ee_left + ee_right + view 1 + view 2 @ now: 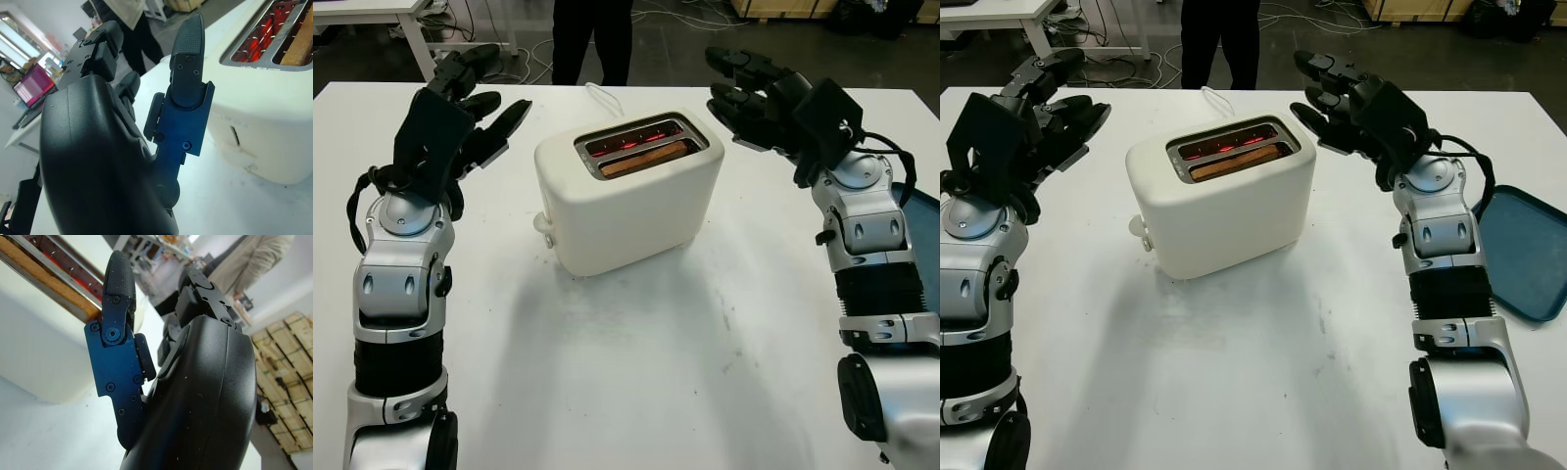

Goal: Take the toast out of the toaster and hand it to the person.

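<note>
the toast sits low in the nearer slot of the cream toaster, in the centre of the head views, with only its brown top edge showing below the slot rim; the far slot glows red from the heating wires. by my judgement the slice is light, stiff but brittle, and probably hot, so it wants a gentle pinch on that top edge, near its middle, and a straight upward lift so it does not snag on the wire guides or crumble. too hard a squeeze would likely break the crust, and fingers should stay off the metal rim. the left hand hangs in the upper left of the frame, open and holding nothing, just beside the toaster's left end. the right hand hangs in the upper right, also open and empty, near the toaster's right end and closest to the toast. a person stands at the top centre beyond the white table, and a blue tray lies at the right edge.
</note>
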